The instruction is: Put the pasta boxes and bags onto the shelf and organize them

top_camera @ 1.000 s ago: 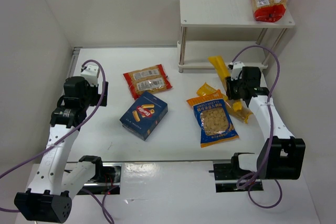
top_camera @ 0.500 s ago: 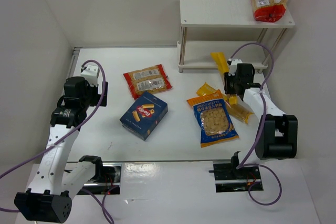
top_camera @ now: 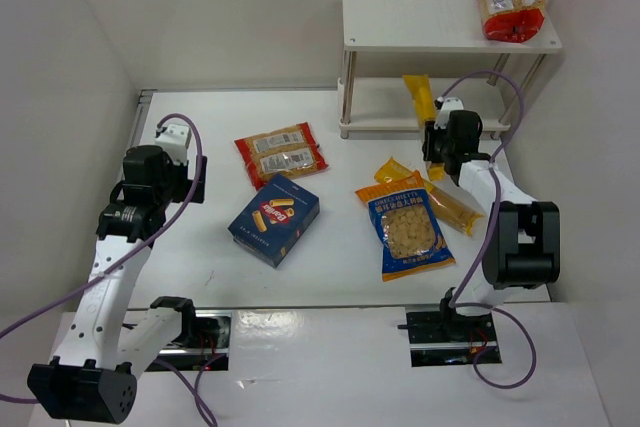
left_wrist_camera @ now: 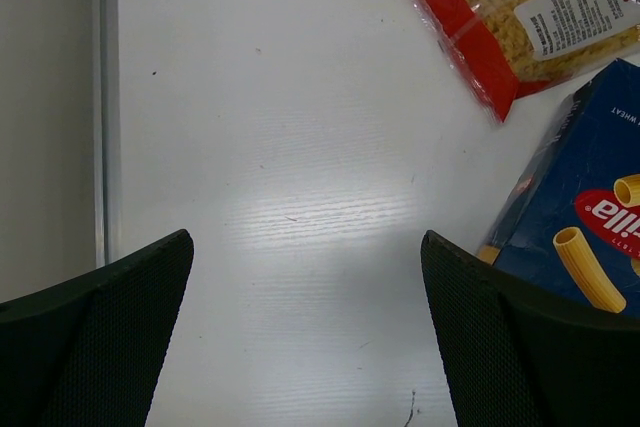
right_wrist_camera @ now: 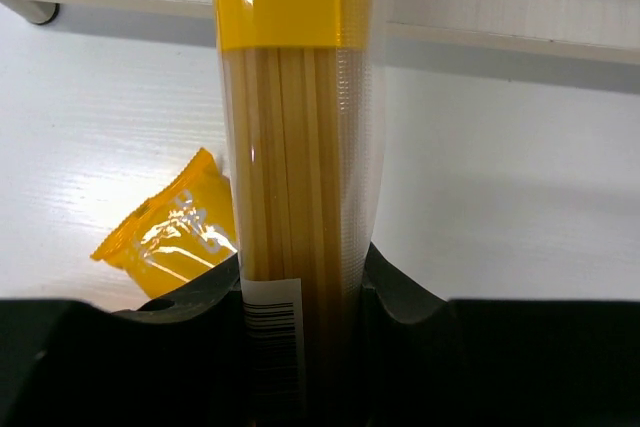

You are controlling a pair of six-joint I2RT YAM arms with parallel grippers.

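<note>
Over the last second the right gripper [top_camera: 436, 147], pinching the long yellow-orange bag [top_camera: 420, 99], has carried it closer to the shelf [top_camera: 420, 22] at upper right, so placement looks close. The bag's long axis runs up-frame, its yellow end pointing at the lower tier. The left gripper [left_wrist_camera: 307, 247] stands spread.

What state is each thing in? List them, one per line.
White two-tier shelf: upright, one bag on top.
Long narrow yellow spaghetti bag: lifted, gripped, pointing toward shelf.
Right gripper: shut on that bag.
Left gripper: open, empty.
Second long yellow-orange bag: lying on the white table.
Blue-and-orange bag: flat on table.
Dark blue cardboard box: flat on table.
Red-edged clear bag: flat on table.
Other red-edged clear bag: on shelf's top board.
</note>
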